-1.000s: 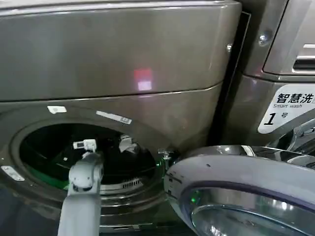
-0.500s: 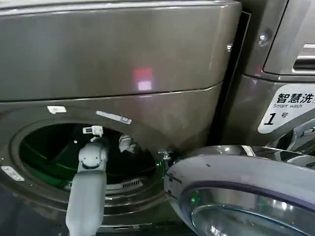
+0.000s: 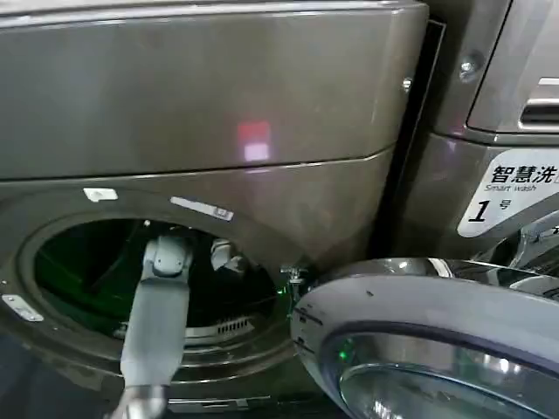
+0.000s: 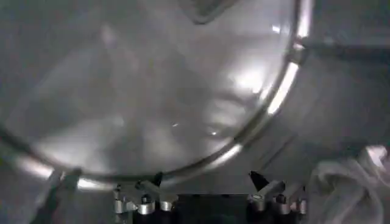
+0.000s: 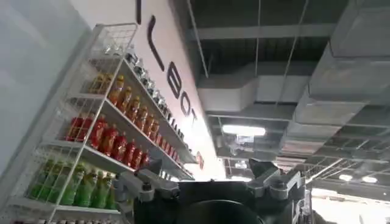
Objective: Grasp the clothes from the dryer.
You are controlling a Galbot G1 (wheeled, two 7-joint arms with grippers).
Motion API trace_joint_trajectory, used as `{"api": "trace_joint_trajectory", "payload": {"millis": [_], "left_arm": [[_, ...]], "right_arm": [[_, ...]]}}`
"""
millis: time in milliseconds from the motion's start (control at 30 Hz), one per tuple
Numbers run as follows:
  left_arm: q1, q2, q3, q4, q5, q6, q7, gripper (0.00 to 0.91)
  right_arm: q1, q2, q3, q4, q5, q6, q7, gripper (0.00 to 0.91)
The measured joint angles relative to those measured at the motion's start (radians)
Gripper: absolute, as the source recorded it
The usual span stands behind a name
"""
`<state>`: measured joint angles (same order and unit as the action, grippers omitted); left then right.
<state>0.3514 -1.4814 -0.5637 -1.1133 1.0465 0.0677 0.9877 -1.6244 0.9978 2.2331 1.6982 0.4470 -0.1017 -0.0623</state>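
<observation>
Here we have our left arm [image 3: 157, 314] reaching up through the round porthole of the dryer [image 3: 201, 105], its wrist deep inside the dark drum [image 3: 79, 262]. From the head view the left gripper itself is hidden past the wrist joint, under the upper edge of the opening. In our left wrist view the left gripper [image 4: 207, 182] stands with its two fingers apart, nothing between them, facing the curved drum wall and its bright metal rim [image 4: 277, 94]. The clothes [image 4: 350, 185], a small crumpled bundle of white and pale grey fabric, lie just beside one fingertip [image 4: 259, 179] and outside the gap; we cannot tell whether they touch. From the head view the bundle shows as a pale patch [image 3: 225, 255] inside the drum, just to the right of our arm. The dryer's round glass door [image 3: 428, 340] hangs swung open at the lower right. Our right gripper [image 5: 213, 182] is raised well away, pointing toward a ceiling and a shelf of bottles [image 5: 103, 140]; its fingers stand wide open.
</observation>
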Motion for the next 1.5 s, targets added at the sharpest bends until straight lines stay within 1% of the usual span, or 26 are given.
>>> {"api": "trace_joint_trajectory", "payload": {"millis": [167, 333, 533, 800, 1133, 1500], "left_arm": [[-0.047, 0.002, -0.013, 0.063, 0.028, -0.111, 0.131, 0.907], [-0.084, 0.007, -0.019, 0.113, 0.046, -0.214, 0.222, 0.907], [-0.122, 0.01, -0.026, 0.169, 0.063, -0.271, 0.283, 0.907], [-0.162, 0.01, -0.038, 0.243, 0.069, -0.285, 0.314, 0.907], [-0.194, 0.022, -0.045, 0.348, 0.058, -0.268, 0.294, 0.907], [-0.214, 0.019, -0.041, 0.458, 0.016, -0.256, 0.285, 0.907]], "right_arm": [[-0.003, 0.005, -0.001, -0.004, 0.0, 0.003, -0.001, 0.907], [-0.001, 0.005, -0.002, 0.001, -0.001, 0.003, -0.001, 0.907], [-0.01, 0.009, 0.001, -0.006, -0.001, 0.009, -0.001, 0.907], [-0.014, 0.017, -0.001, -0.001, -0.001, 0.015, -0.001, 0.907], [-0.012, 0.031, -0.012, 0.009, -0.003, 0.023, -0.001, 0.907], [-0.011, 0.045, -0.019, 0.016, -0.003, 0.027, -0.001, 0.907]]}}
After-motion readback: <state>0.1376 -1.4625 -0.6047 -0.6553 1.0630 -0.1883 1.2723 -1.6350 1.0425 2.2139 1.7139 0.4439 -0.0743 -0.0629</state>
